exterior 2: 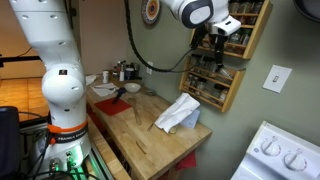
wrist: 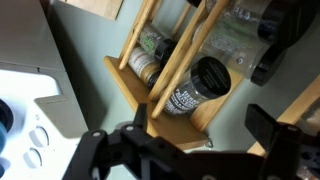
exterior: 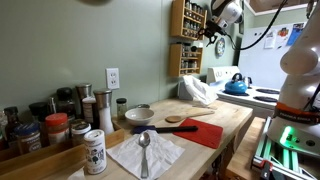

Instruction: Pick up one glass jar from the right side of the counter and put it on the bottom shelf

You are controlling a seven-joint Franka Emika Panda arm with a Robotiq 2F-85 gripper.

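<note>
The wooden wall rack (exterior: pixel 190 40) hangs above the far end of the counter (exterior: pixel 228 122) and shows in both exterior views (exterior 2: pixel 228 70). My gripper (exterior: pixel 218 34) (exterior 2: pixel 222 46) is raised in front of the rack. In the wrist view its two fingers (wrist: pixel 200 125) are spread apart with nothing between them. A black-lidded glass jar (wrist: pixel 195 88) rests on a shelf (wrist: pixel 150 105) just past the fingertips. Another jar (wrist: pixel 146 62) sits behind it. Several spice jars (exterior: pixel 60 122) stand grouped on the counter's other end (exterior 2: pixel 125 72).
On the counter lie a white cloth (exterior: pixel 198 92) (exterior 2: pixel 178 113), a red mat, a wooden spoon (exterior: pixel 185 122), a bowl (exterior: pixel 139 115), and a napkin with a metal spoon (exterior: pixel 145 152). A white stove (exterior: pixel 255 95) carries a blue kettle (exterior: pixel 236 85).
</note>
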